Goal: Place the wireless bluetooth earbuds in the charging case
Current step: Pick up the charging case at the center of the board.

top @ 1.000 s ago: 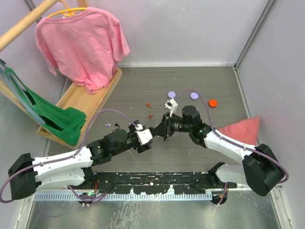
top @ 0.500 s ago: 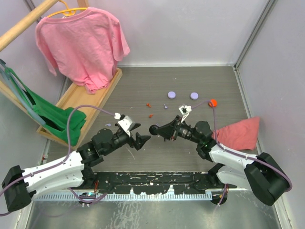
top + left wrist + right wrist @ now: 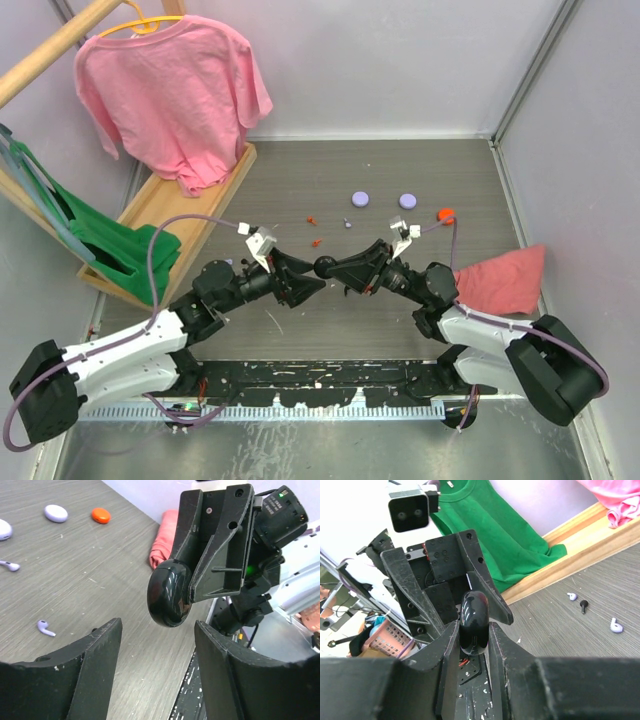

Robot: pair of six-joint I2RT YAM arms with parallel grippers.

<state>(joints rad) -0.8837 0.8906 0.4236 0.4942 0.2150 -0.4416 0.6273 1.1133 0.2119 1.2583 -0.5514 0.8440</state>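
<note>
Charging case (image 3: 169, 592): one. A glossy black puck held up off the table (image 3: 300, 180), and no open seam shows.
Right gripper (image 3: 474, 632): pinched tight on the case, which sits edge-on between its fingers.
Left gripper (image 3: 157, 630): jaws apart and empty, one on each side of the case and just short of it.
Risk, slip: the shell is smooth and round. An off-centre squeeze from the left jaws could probably twist it out of the right pinch and drop it.
Risk, collision: the two grippers meet nose to nose at the case, so their fingers may strike each other.
Black earbuds (image 3: 583, 606): two seen, loose on the table, one well apart from the case on the green shirt (image 3: 495, 535) side. The second lies below the right gripper's fingers.
Lilac earbuds (image 3: 617, 625): four, two just beside the first black one.
Lilac discs (image 3: 360, 199): two, beyond the case.
Orange disc (image 3: 445, 214): one, beyond the case, next to the lilac discs.
Orange earbuds (image 3: 317, 242): two, between the case and the discs.
</note>
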